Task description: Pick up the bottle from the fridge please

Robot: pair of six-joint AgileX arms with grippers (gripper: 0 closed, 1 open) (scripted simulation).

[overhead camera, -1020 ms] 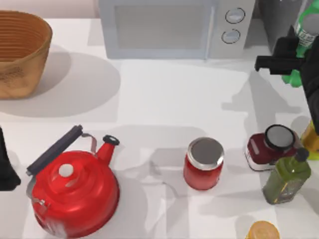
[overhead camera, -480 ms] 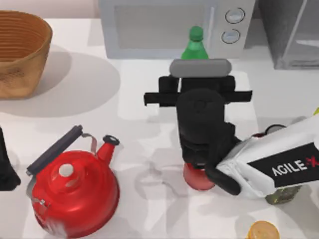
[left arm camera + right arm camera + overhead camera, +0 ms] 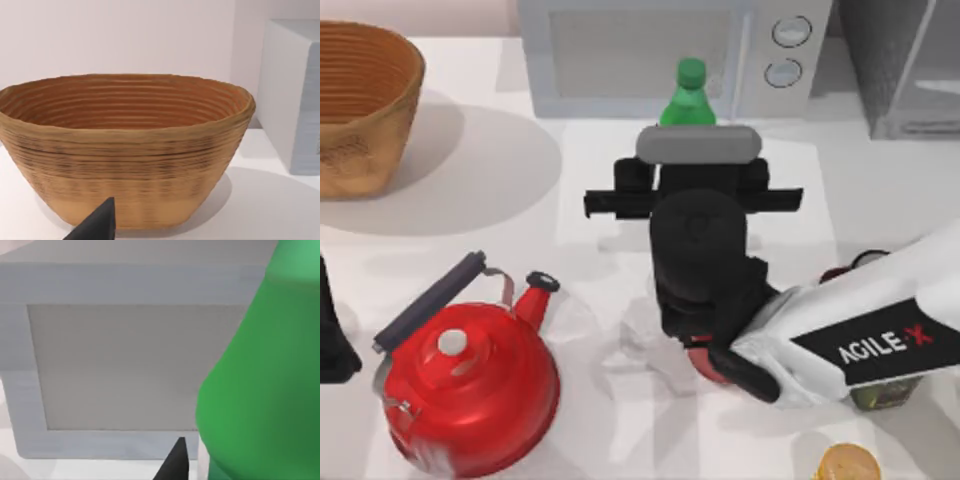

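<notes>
Right gripper [image 3: 688, 140] with bottle [image 3: 688, 95].
Fingers pinched the bottle before the microwave [image 3: 660, 55], above the worktop [image 3: 600, 200].

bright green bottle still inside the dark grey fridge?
No. The small bright green bottle is out in front of the light grey microwave, at the right gripper, left of the dark grey fridge.

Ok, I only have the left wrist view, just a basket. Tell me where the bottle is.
Observer: In the top view, the bottle is at the right end effector, in front of the microwave.
Operator: Give me the fridge.
Observer: The fridge is at the far right corner, apart from the bottle.
Operator: Report the left arm.
Observer: The left arm is parked at the left edge, near the kettle.
</notes>
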